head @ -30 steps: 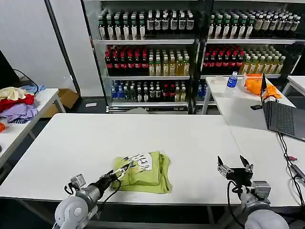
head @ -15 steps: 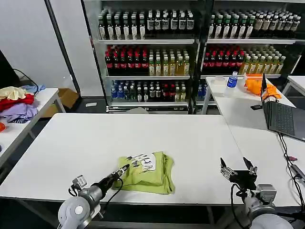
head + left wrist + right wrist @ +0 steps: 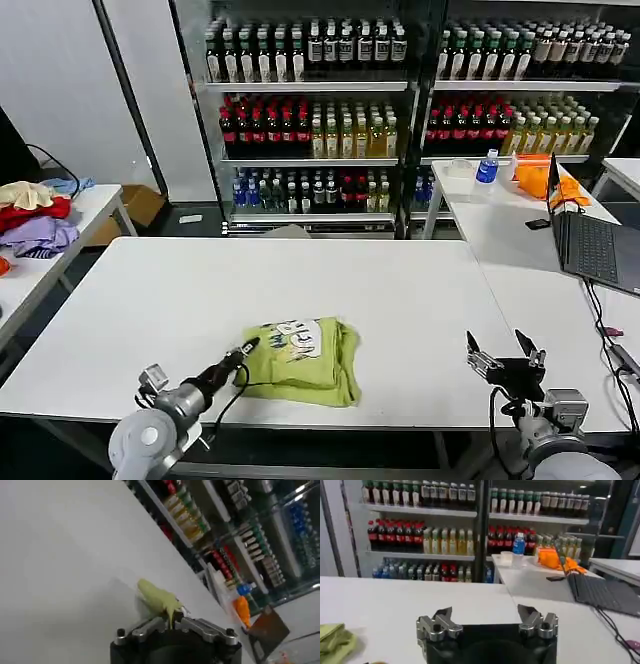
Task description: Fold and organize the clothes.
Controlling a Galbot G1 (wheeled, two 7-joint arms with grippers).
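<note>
The clothes are one light yellow-green T-shirt [image 3: 305, 358], lying folded on the white table [image 3: 300, 280] near its front edge, with a white printed graphic facing up on its far part. My left gripper [image 3: 246, 347] is at the shirt's left edge. In the left wrist view this left gripper [image 3: 172, 621] is shut on a pinch of the T-shirt's cloth [image 3: 156, 597]. My right gripper [image 3: 505, 353] hovers open over the table's front right part, well apart from the shirt. Seen from its own wrist, the right gripper [image 3: 485, 611] holds nothing, and the T-shirt [image 3: 335, 637] lies off to one side.
A side table on the right carries a laptop [image 3: 592, 246], an orange cloth [image 3: 540, 176] and a water bottle [image 3: 487, 166]. A pile of red, purple and cream garments [image 3: 35, 215] sits on the left table. Drink shelves [image 3: 310, 110] line the back. Cables [image 3: 610, 330] run along the right edge.
My left gripper has drawn back to the left, and the printed flap it held raised now lies flatter on the shirt. The right gripper has drifted slightly right.
</note>
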